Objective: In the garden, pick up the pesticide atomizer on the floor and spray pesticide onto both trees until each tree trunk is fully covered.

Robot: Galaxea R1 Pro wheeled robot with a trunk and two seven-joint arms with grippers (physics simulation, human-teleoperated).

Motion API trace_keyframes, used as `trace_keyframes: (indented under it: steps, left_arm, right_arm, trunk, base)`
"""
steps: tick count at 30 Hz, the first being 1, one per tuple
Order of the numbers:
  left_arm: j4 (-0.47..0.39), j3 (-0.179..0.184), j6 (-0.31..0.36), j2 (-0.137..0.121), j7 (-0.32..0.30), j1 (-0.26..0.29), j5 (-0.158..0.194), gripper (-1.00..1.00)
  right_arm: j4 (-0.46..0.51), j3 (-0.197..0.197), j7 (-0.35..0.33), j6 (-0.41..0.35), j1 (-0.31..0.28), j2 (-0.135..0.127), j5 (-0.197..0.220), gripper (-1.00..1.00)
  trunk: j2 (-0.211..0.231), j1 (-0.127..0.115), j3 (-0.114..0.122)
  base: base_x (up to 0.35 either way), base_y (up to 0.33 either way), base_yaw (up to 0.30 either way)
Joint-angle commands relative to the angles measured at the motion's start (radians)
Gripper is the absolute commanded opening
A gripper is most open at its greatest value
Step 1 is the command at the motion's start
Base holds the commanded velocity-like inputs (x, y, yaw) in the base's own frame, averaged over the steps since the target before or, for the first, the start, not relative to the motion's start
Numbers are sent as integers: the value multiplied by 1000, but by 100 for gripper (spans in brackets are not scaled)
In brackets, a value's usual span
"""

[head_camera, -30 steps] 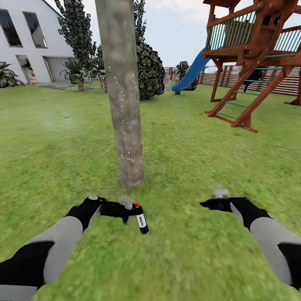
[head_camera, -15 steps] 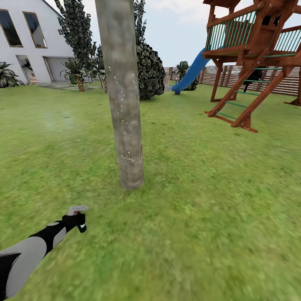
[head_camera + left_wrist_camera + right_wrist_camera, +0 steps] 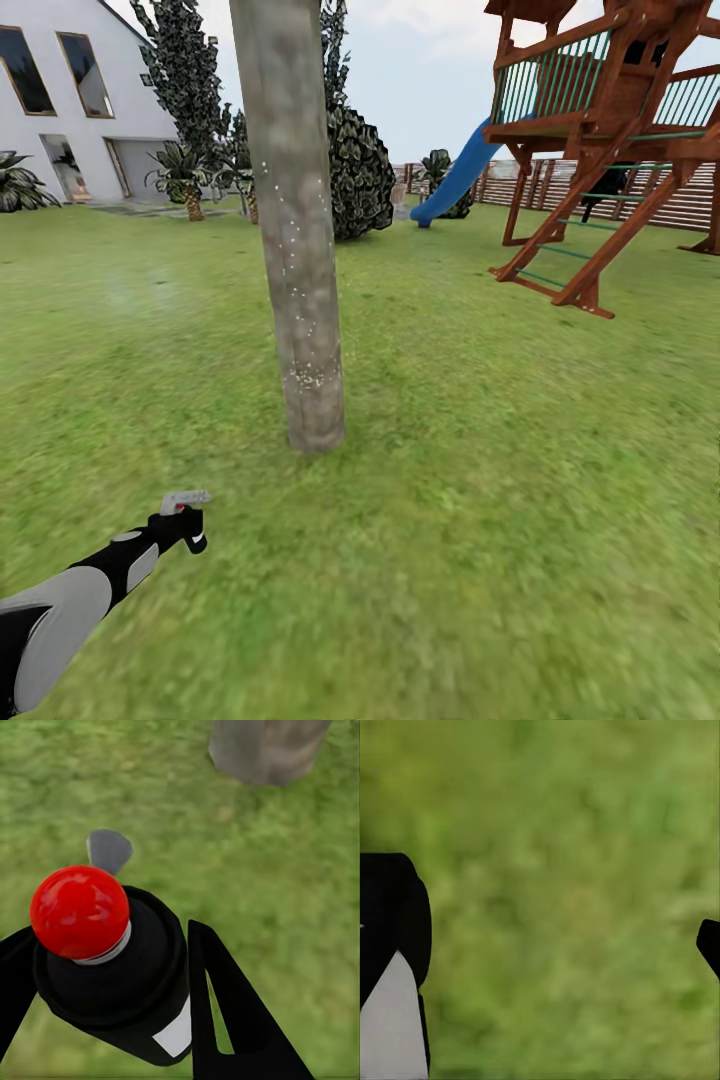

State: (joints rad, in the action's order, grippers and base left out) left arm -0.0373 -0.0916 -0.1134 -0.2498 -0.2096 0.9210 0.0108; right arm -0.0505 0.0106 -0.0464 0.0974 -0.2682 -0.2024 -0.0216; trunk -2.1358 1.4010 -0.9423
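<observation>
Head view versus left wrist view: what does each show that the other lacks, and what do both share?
Head view alone: white specks on the grey-brown mottled tree trunk, the wooden playhouse and the blue slide. Left wrist view alone: the black spray bottle's red knob and white label up close. Both: the trunk's base, grass, and the left gripper holding the bottle.

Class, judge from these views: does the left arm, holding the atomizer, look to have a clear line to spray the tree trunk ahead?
Probably yes. The left end effector grips the pesticide atomizer, and bare grass lies between it and the tree trunk. Whether the nozzle aims at the trunk is unclear.
</observation>
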Motion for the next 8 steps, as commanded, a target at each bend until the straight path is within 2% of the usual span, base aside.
trace_keyframes:
  steps: [1, 8]
  left_arm:
    - [1, -8, -2, 0, -6, 1, 1, -100]
    - [-2, -16, -3, 1, -7, 0, 6, -100]
  right_arm:
    - [-5, 0, -3, 8, -2, 2, -2, 100]
    - [-5, 0, -3, 8, -2, 4, -1, 100]
  trunk:
    - [0, 0, -1]
    - [0, 0, -1]
  base:
    - [-3, 0, 0]
    - [0, 0, 0]
